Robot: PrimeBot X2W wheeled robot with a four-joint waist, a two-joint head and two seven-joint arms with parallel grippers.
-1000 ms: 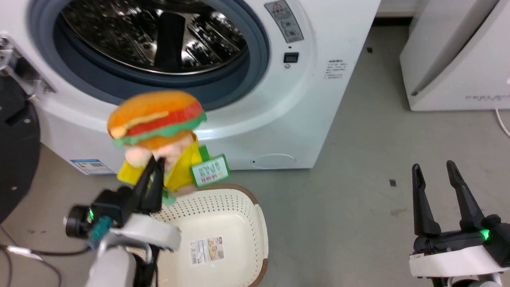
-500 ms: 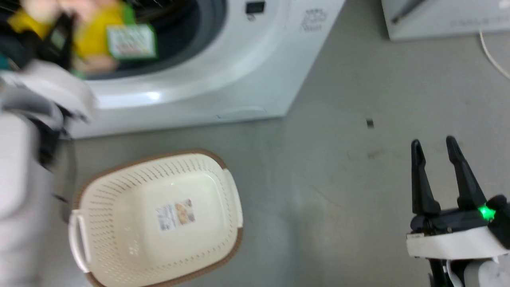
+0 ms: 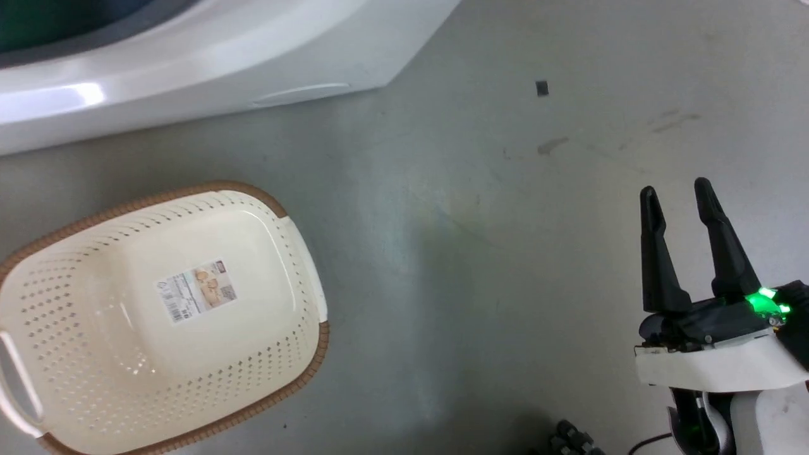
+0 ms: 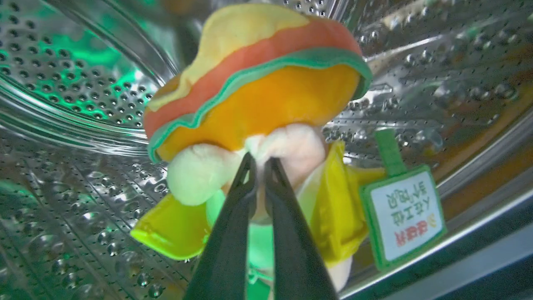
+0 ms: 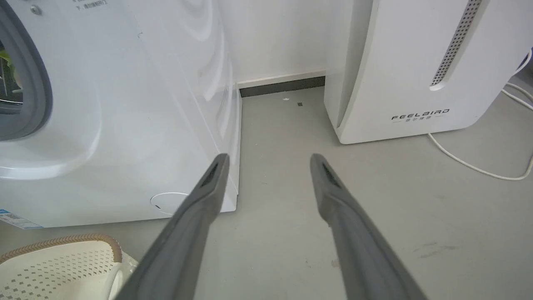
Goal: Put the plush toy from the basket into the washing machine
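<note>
Nearly done: the plush toy [image 4: 258, 104] hangs inside the steel drum [image 4: 62, 83] of the washing machine [image 3: 189, 69], its peach-pink limb pinched between the clenched fingers of the left end effector [image 4: 260, 162]; whether it touches the drum wall I cannot tell. The basket [image 3: 57, 284] sits on the floor [image 3: 474, 253] near the machine, with just its sticker [image 3: 196, 292] inside. The right end effector [image 3: 675, 188] hovers spread apart, holding nothing. What seems left is letting go and drawing the arm out.

A white FEELBIRD appliance [image 5: 399, 62] stands on the grey floor [image 5: 283, 200], white cable [image 5: 479, 170] beside it.
</note>
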